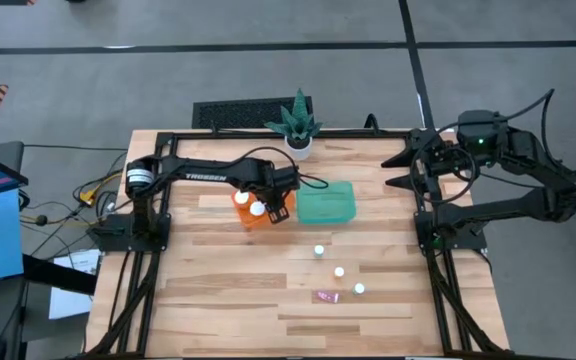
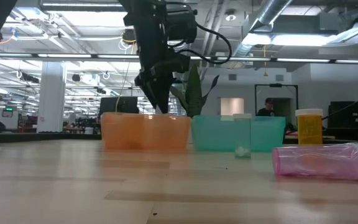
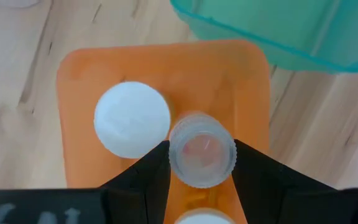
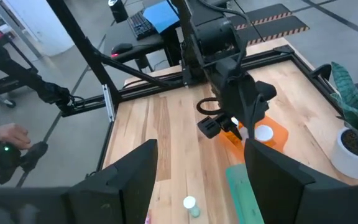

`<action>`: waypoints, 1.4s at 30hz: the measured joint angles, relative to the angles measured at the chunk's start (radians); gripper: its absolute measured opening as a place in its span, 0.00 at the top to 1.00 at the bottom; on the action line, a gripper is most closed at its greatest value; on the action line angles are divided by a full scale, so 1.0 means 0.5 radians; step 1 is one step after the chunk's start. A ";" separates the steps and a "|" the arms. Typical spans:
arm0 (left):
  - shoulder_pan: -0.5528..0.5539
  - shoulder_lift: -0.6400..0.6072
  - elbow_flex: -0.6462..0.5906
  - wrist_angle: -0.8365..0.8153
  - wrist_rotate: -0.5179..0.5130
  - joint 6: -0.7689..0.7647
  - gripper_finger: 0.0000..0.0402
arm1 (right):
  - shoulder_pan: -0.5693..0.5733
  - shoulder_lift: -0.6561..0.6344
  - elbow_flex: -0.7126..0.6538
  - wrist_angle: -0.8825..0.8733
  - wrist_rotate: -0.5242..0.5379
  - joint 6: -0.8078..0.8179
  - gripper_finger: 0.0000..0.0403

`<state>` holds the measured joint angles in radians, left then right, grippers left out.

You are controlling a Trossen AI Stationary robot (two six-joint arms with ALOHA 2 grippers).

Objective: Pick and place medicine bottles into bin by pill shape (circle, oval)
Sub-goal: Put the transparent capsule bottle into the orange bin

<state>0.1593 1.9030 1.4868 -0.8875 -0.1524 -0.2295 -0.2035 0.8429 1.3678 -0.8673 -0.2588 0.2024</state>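
bottle upright between left gripper fingers

1. The left arm is a matte black jointed limb with white "TROSSEN" lettering along its forearm link.
2. A silver-grey cylindrical motor housing sits at its shoulder.
3. A thin black cable loops off its wrist.
4. The right arm is likewise black, with a small green indicator light and black looping cables.
5. Each arm mounts on a black frame of metal rails.
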 joint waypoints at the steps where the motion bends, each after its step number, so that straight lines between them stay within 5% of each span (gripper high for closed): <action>1: 0.005 0.000 -0.008 0.009 0.012 -0.001 0.64 | 0.000 0.000 0.000 0.000 0.000 -0.002 0.38; 42: 0.006 0.156 -0.010 0.021 -0.011 -0.053 0.64 | 0.001 -0.055 -0.002 -0.039 -0.004 -0.053 0.38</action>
<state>0.1623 1.9812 1.4818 -0.8768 -0.1579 -0.2560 -0.2031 0.8151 1.3670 -0.8866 -0.2607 0.1761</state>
